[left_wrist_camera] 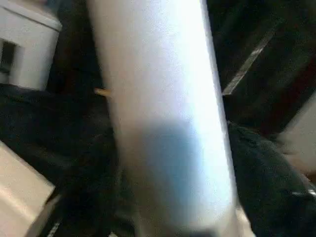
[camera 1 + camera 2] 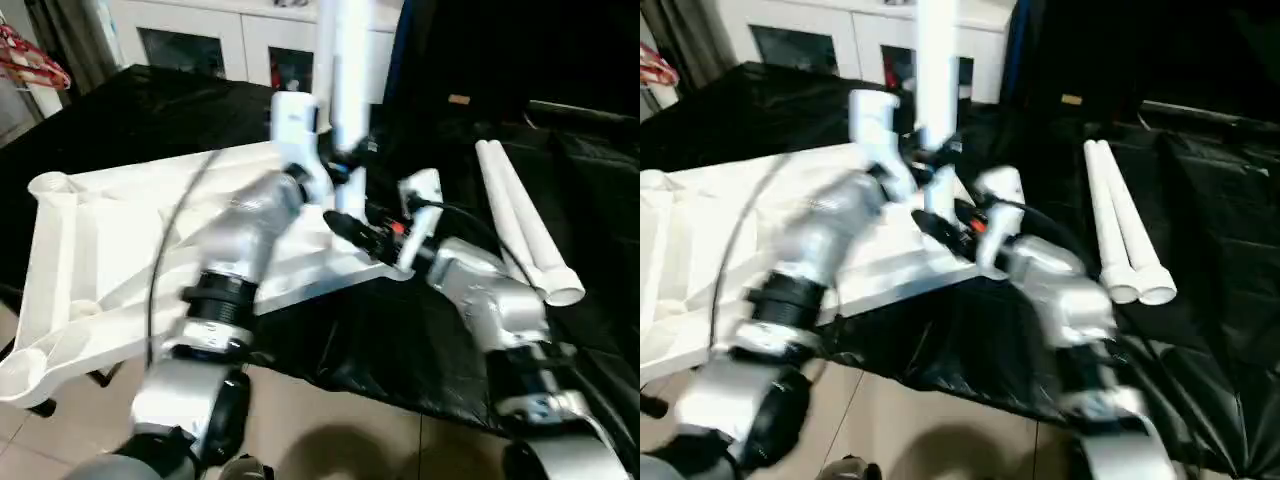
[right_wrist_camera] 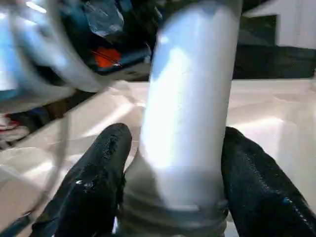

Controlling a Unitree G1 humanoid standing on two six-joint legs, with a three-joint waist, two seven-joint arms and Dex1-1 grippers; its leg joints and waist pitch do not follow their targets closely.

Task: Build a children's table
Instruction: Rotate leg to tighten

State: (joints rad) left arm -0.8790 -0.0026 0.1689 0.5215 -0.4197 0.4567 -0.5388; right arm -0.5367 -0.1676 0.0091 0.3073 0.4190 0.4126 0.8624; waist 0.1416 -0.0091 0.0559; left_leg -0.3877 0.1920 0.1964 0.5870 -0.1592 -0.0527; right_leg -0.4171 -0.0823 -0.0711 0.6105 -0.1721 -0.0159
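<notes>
Left eye view: the white plastic table top (image 2: 110, 260) lies ribbed underside up on the black-draped counter (image 2: 160, 110), its near edge overhanging the floor, round sockets showing at its corners. At its far right corner an upright leg (image 2: 348, 70) rises out of the frame, long axis vertical, foot end down at the socket. Both silver forearms converge on a second, loose leg in front of it, the left claw (image 2: 345, 165) higher on the tube, the right claw (image 2: 350, 228) low near its base. Two spare legs (image 2: 520, 220) lie side by side on the cloth to the right, well apart from the top, running from far to near with open ends toward the robot.

Right eye view: the same arrangement, with the white cabinet (image 2: 840, 40) behind the counter.

Left wrist view: the leg's smooth tube (image 1: 163, 113) stands very close before the camera; whether the left claw is clenched on it cannot be told.

Right wrist view: the right claw's two black fingers (image 3: 98, 182) flank the leg just above a ringed collar (image 3: 173, 217), pressed against it on either side, grasping it, with the table top behind.

The hollow tube is likely light and stiff but slick; a hold low near the collar should steady it, and pressure ought to run straight down its axis.
</notes>
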